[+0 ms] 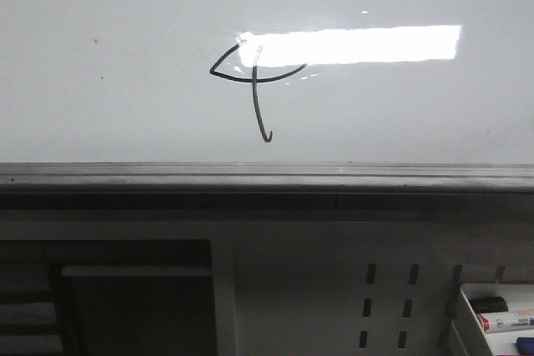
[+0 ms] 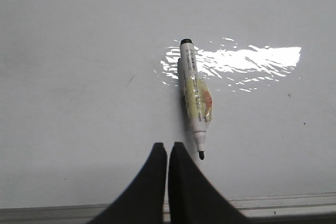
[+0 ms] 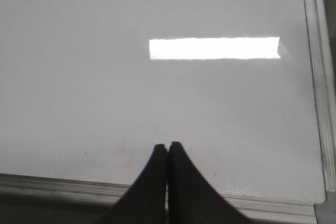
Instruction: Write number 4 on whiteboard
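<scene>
The number 4 (image 1: 254,81), a thin black marker figure with a pointed left angle, curved crossbar and hooked stem, shows on the whiteboard (image 1: 125,56) in the front view. No gripper shows in that view. In the left wrist view a white marker (image 2: 195,95) with its black tip uncapped lies on the whiteboard (image 2: 79,77), just beyond and beside my left gripper (image 2: 168,145), which is shut and empty. In the right wrist view my right gripper (image 3: 168,144) is shut and empty over the bare whiteboard (image 3: 105,93), near its lower edge rail (image 3: 63,184).
A grey metal rail (image 1: 267,177) runs along the board's near edge. Below it is a grey perforated panel (image 1: 388,306). A white tray (image 1: 492,318) with markers stands at the lower right. The board's side rail (image 3: 317,77) shows in the right wrist view.
</scene>
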`<state>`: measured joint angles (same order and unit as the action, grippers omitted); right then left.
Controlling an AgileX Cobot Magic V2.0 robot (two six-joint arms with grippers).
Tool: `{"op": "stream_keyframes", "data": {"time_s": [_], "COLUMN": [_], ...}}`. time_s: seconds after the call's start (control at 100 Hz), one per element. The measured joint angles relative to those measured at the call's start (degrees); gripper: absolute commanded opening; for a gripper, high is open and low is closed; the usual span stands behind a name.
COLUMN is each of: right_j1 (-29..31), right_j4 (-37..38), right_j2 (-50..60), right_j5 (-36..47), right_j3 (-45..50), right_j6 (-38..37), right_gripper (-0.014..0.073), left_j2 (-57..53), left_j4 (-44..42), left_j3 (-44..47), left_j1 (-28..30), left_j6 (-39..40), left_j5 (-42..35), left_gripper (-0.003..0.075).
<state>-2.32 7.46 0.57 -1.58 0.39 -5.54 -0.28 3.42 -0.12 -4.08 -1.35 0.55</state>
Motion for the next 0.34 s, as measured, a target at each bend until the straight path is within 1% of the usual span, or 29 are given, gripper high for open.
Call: {"op": "stream_keyframes", "data": {"time_s": [0.34], "right_j1": [0.0], "right_j4": [-0.1], "right_j2": [0.0], "right_j5": [0.1], "right_j3": [0.0], "right_j6": [0.7], "right_gripper": [-0.0071], "left_j2": [0.0], "left_j4": [0.0], "left_j3": [0.0], "left_j1": [0.0], "left_j6": [0.0], "left_j5": [0.0], "left_gripper": [-0.002]}}
